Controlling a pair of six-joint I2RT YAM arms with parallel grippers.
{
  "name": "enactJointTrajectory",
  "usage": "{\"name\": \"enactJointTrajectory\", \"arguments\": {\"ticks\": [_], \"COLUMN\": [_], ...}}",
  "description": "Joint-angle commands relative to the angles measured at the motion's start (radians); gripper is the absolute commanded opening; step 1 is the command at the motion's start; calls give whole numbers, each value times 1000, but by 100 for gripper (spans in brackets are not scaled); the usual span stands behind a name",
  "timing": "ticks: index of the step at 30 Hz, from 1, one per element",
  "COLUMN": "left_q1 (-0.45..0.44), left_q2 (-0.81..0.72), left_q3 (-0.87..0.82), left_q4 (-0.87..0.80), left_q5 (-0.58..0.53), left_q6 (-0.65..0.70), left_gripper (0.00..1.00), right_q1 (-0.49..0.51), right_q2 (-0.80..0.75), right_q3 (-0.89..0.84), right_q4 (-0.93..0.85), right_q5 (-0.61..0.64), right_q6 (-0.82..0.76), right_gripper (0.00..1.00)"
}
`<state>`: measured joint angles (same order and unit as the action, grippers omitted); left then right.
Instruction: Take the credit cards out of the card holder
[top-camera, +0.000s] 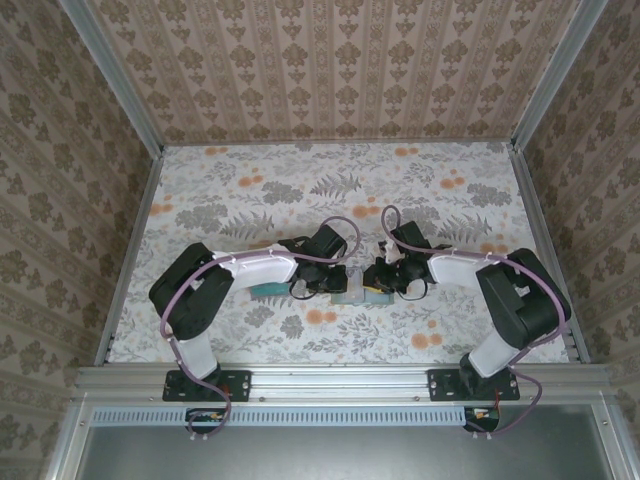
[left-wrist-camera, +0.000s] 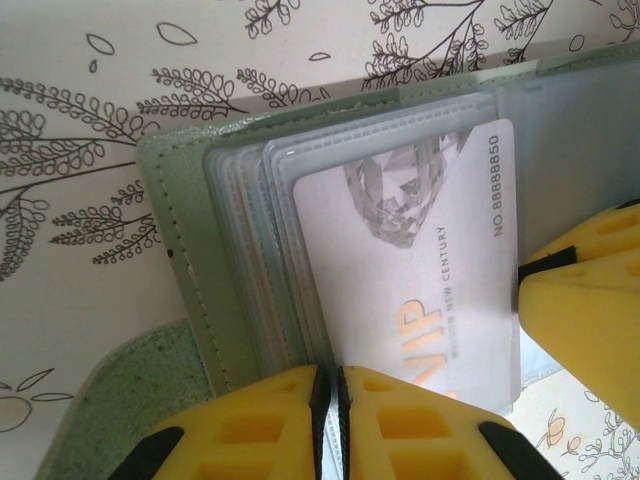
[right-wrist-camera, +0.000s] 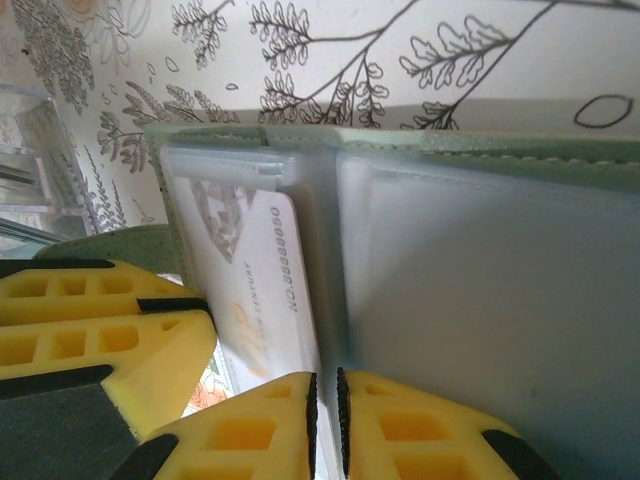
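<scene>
At the left wrist, the left gripper (left-wrist-camera: 328, 420) is pinching shut on the near edge of the open card holder (left-wrist-camera: 180, 250), where the white card (left-wrist-camera: 420, 300) is sitting in its clear sleeve (left-wrist-camera: 380, 130). I cannot tell whether the card itself is caught, so a pull may be dragging only plastic. At the right wrist, the right gripper (right-wrist-camera: 325, 420) is clamping shut on the holder's middle fold. From above, both are crowding together at the middle of the table (top-camera: 250, 190), risking a finger clash or the holder lifting.
</scene>
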<state>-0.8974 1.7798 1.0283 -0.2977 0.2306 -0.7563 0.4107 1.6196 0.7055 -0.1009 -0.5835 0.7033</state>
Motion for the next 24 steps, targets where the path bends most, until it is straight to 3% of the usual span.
{"name": "enactJointTrajectory", "arguments": {"ticks": [1, 11, 18, 24], "left_q1": [-11, -15, -16, -11], "left_q2": [26, 30, 32, 25], "left_q3": [14, 20, 21, 8], "left_q4": [-42, -41, -46, -66], "left_q5": [-14, -13, -14, -33], "left_q6": [-4, -3, -4, -9], "left_gripper": [15, 15, 15, 11], "right_q1": [8, 17, 16, -9], "right_q2": [29, 34, 20, -17], "right_q3": [13, 8, -3, -16], "right_q4": [14, 63, 56, 6], "right_q5": [-37, -72, -64, -30], "right_q6": [0, 22, 18, -11], "right_gripper": [18, 17, 1, 0]}}
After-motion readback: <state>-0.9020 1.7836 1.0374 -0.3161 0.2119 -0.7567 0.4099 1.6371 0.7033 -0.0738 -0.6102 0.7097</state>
